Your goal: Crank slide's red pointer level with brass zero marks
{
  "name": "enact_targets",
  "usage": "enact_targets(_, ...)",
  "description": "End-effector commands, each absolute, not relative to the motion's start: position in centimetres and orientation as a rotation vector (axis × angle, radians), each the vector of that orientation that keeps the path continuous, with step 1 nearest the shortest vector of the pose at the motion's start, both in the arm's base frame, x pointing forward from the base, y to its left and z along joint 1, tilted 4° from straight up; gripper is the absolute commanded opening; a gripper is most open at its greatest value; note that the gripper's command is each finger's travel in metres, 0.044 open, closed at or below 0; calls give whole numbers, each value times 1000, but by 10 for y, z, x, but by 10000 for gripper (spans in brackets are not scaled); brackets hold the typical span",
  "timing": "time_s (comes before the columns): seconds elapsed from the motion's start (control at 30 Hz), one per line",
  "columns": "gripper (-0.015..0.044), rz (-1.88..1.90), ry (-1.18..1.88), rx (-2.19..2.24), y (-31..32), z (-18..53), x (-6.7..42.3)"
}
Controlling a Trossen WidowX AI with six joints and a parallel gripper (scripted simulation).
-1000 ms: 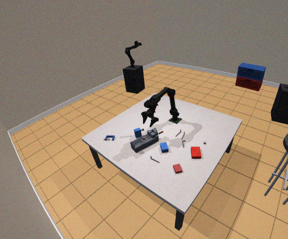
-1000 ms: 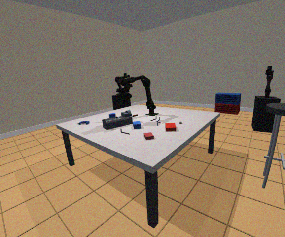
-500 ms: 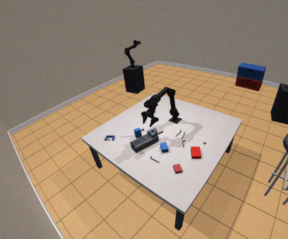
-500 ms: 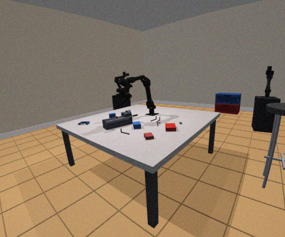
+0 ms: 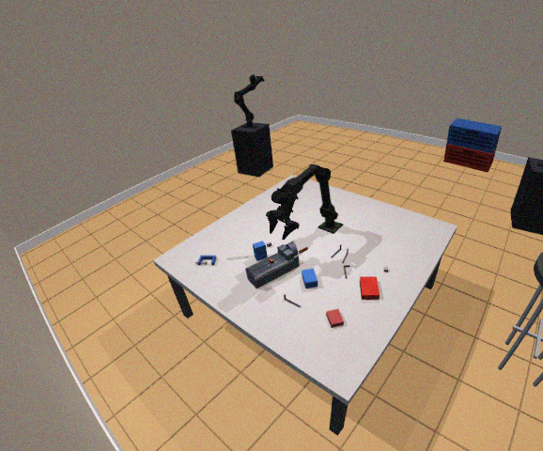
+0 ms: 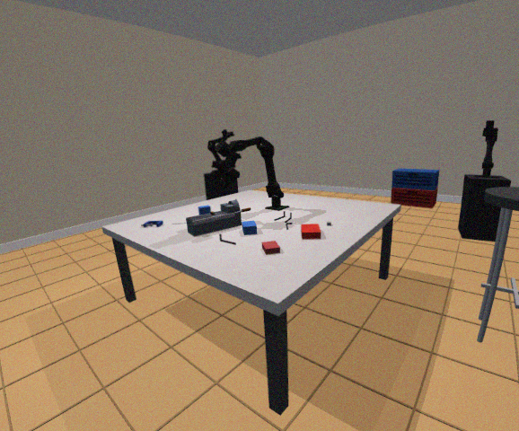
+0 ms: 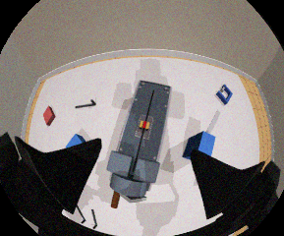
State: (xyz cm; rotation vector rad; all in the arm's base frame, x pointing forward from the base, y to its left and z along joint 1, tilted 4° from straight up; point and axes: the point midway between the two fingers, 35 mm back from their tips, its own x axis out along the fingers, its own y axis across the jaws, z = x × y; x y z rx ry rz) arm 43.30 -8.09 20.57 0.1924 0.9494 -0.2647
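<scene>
The square white counter [image 5: 388,310] on dark legs carries everything here. At its far side stands the black jointed robot arm [image 5: 321,194], bent over so that its gripper [image 5: 281,227] hangs in the air above the near end of the machine, fingers spread wide and holding nothing.

The machine is a long dark grey block-shaped slide unit [image 5: 271,268] lying flat near the counter's middle. In the wrist view it runs lengthways away from the camera, with a dark slot along its top and a small red pointer [image 7: 144,125] sitting about midway along that slot; brass marks beside the pointer are too small to judge for level. At the end nearest the arm is a grey housing [image 5: 287,250], and out of it juts a thin brown crank handle [image 5: 302,250], apart from both fingers.

A flat red rectangular block [image 5: 368,287] lies well to the right of the machine, a smaller red block [image 5: 334,318] nearer the counter's front. A blue cube [image 5: 309,277] rests just beside the machine's right flank, another upright blue block [image 5: 259,250] on its left. A small blue C-shaped clamp [image 5: 206,259] lies further left. Thin dark bent hex keys [image 5: 291,301] are scattered around
</scene>
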Motion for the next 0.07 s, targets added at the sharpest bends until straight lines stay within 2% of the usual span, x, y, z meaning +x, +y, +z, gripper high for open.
enact_targets(0.0, 440, -268, 951, 195, -81, 206, 433)
enact_targets(0.03, 440, -268, 951, 195, -81, 206, 433)
